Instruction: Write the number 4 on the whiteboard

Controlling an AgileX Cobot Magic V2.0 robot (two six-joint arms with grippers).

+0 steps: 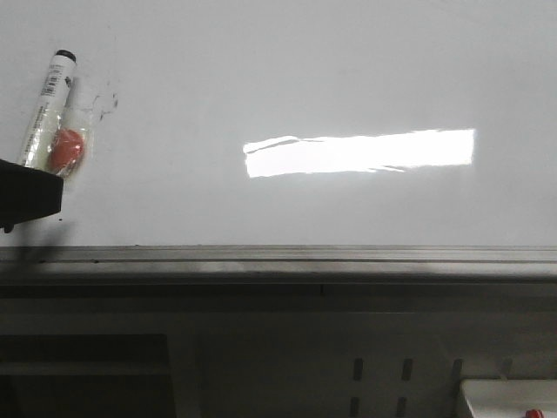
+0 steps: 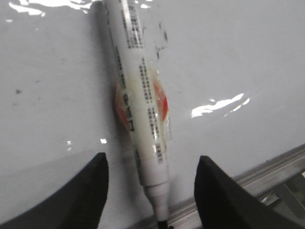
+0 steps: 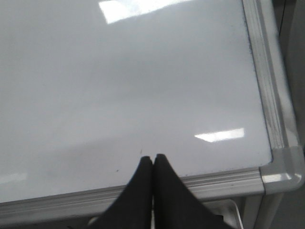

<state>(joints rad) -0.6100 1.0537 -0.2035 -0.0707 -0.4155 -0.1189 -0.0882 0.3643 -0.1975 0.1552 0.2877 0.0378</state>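
Note:
The whiteboard (image 1: 348, 78) lies flat, glossy white, with a bright light reflection and a grey rail (image 1: 305, 254) along its near edge. I see no drawn number 4 on it, only faint grey smudges beside the marker. A white marker pen (image 1: 48, 100) with a red blob (image 1: 66, 150) taped to it lies at the board's left. In the left wrist view the marker (image 2: 140, 81) lies on the board (image 2: 238, 57) between the spread fingers of my left gripper (image 2: 151, 157), untouched. My right gripper (image 3: 153, 156) is shut and empty above the board's (image 3: 119, 71) corner rail.
My left gripper's dark body (image 1: 26, 187) juts in at the left edge of the front view. Below the rail is a dark frame with slots. A white object with a red spot (image 1: 509, 396) sits at the bottom right.

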